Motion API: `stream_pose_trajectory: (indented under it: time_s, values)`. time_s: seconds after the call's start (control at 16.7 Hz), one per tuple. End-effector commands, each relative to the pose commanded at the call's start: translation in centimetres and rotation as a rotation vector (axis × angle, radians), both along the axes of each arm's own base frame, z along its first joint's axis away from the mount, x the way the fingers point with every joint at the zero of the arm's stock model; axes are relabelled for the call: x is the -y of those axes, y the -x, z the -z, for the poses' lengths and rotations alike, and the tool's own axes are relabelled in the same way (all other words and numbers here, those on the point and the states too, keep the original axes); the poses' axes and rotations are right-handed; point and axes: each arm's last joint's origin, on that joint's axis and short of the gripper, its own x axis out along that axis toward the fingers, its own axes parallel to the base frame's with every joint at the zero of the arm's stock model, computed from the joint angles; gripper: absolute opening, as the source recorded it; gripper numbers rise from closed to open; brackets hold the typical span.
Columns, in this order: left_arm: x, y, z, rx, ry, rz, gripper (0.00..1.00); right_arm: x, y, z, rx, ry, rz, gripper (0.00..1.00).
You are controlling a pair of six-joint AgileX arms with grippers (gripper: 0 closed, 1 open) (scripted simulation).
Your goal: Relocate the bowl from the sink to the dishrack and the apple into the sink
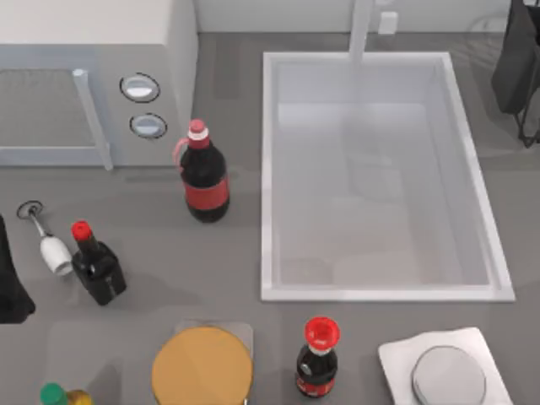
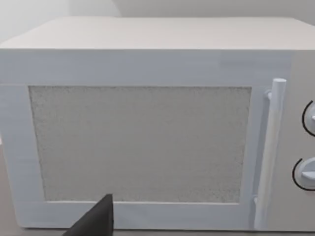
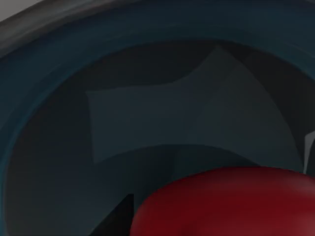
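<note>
My right wrist camera looks straight down into the bowl, its dark teal inside close beneath the lens, and the apple sits glossy red against the near wall of it. From above, the sink holds neither of them, so I judge the bowl is out of the basin, with the apple beside or inside it, somewhere off the top right where my right arm reaches along the edge. That arm seems posed low over the bowl, wrist turned downward. I cannot tell whether its tool is clenched or released.

My left arm is parked at the left edge of the surface, wrist level, facing the microwave door; a dark fingertip pokes in, but I cannot tell that tool's state either.
</note>
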Motion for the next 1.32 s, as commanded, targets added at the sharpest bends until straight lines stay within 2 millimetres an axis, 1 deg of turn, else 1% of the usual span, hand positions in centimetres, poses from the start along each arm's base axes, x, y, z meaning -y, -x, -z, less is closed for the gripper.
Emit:
stream_pose_trajectory:
  time_s: [0.12, 0.18, 0.6, 0.66, 0.78, 0.84, 1.32]
  values:
    - [0.0, 0.0, 0.0, 0.000, 0.000, 0.000, 1.00, 0.0, 0.0, 0.0, 0.000, 0.000, 0.000, 0.02]
    - [0.0, 0.0, 0.0, 0.000, 0.000, 0.000, 1.00, 0.0, 0.0, 0.0, 0.000, 0.000, 0.000, 0.00]
    - [0.0, 0.0, 0.0, 0.000, 0.000, 0.000, 1.00, 0.0, 0.0, 0.0, 0.000, 0.000, 0.000, 0.00]
    - [0.0, 0.0, 0.0, 0.000, 0.000, 0.000, 1.00, 0.1, -0.4, -3.0, 0.060, 0.047, 0.020, 0.00]
    - [0.0, 0.0, 0.0, 0.000, 0.000, 0.000, 1.00, 0.2, -0.5, -3.2, 0.058, 0.047, 0.020, 0.00]
    - [0.0, 0.0, 0.0, 0.000, 0.000, 0.000, 1.00, 0.2, -0.6, -3.7, 0.058, 0.047, 0.020, 0.00]
    - [0.0, 0.0, 0.0, 0.000, 0.000, 0.000, 1.00, 0.3, -1.1, -8.7, 0.058, 0.047, 0.019, 0.00]
